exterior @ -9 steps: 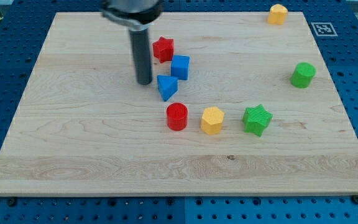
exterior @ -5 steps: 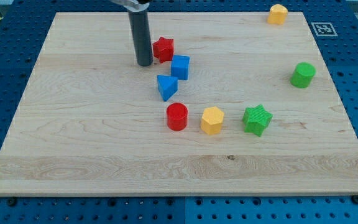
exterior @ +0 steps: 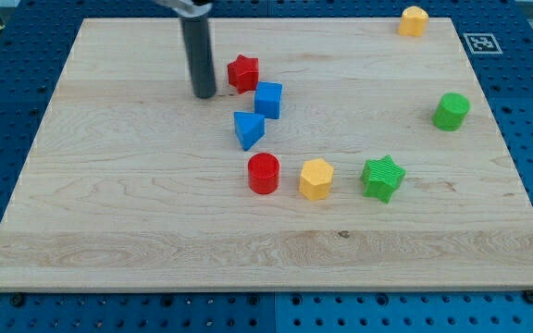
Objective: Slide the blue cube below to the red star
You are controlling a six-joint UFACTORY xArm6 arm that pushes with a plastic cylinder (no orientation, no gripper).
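Observation:
The red star (exterior: 242, 72) lies on the wooden board (exterior: 109, 203) near the view's top centre. The blue cube (exterior: 268, 99) sits just below and to the right of the star, close to it or touching. A blue triangle-like block (exterior: 248, 129) lies below the cube. My tip (exterior: 204, 94) is on the board to the left of the red star and up-left of the blue triangle, apart from all blocks. The dark rod rises from it out of the view's top.
A red cylinder (exterior: 264, 173), a yellow hexagon block (exterior: 316, 178) and a green star (exterior: 383, 178) form a row below the blue blocks. A green cylinder (exterior: 451, 111) stands at the right. A yellow block (exterior: 414, 20) sits at the top right corner.
My tip has moved up and slightly left, from beside the blue triangle to the left of the red star. No block has moved.

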